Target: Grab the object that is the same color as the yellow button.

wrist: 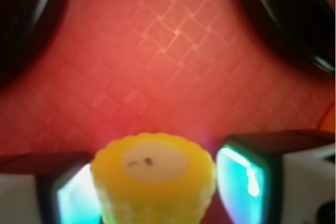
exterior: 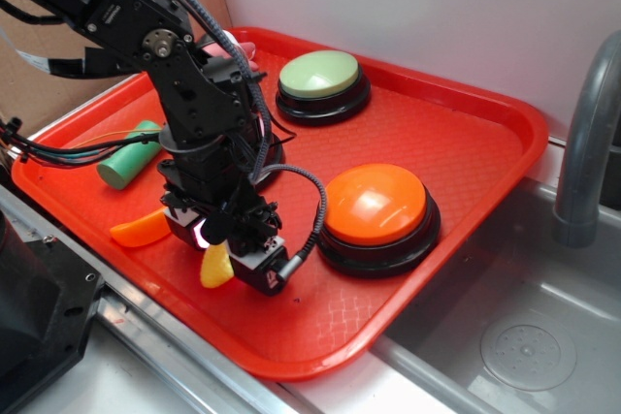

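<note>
Yellow toy corn (wrist: 154,182) upright between gripper (wrist: 157,190) pads, flat end toward wrist camera, jaws apart on both sides, apparently not yet clamped.

Tray (exterior: 466,123): red-orange, embossed diamond grid. Corn piece (wrist: 155,184): yellow, ridged kernel rows, pale cream end face with dark specks. Pincer (exterior: 225,251): black; fingers (wrist: 244,179) white-edged with cyan-lit pads. Yellow button (exterior: 319,75): pale yellow-green dome, black base. Large button (exterior: 376,203): orange dome, black base. Cylinder (exterior: 129,155): green. Crescent slice (exterior: 139,230): orange. Sink (exterior: 524,336): grey
</note>
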Action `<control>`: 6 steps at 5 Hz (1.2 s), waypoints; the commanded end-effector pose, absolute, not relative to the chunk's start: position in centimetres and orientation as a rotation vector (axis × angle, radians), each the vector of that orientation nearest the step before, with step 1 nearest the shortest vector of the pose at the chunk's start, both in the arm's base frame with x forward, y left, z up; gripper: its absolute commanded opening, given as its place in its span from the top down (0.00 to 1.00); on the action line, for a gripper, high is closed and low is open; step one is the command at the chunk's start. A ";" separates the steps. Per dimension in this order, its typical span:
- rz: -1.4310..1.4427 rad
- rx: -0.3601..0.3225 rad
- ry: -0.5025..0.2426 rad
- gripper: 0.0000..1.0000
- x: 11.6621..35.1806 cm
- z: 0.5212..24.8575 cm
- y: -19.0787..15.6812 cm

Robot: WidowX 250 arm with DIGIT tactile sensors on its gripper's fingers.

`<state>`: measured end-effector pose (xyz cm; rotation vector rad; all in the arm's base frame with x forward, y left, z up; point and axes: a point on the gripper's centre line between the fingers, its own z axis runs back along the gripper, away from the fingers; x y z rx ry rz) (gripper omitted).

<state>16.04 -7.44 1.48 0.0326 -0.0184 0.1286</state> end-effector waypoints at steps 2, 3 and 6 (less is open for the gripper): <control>0.070 -0.043 -0.076 1.00 19.8 11.5 -5.7; 0.014 -0.077 -0.104 1.00 20.6 16.0 -4.2; 0.058 -0.077 -0.106 1.00 21.9 19.2 -2.8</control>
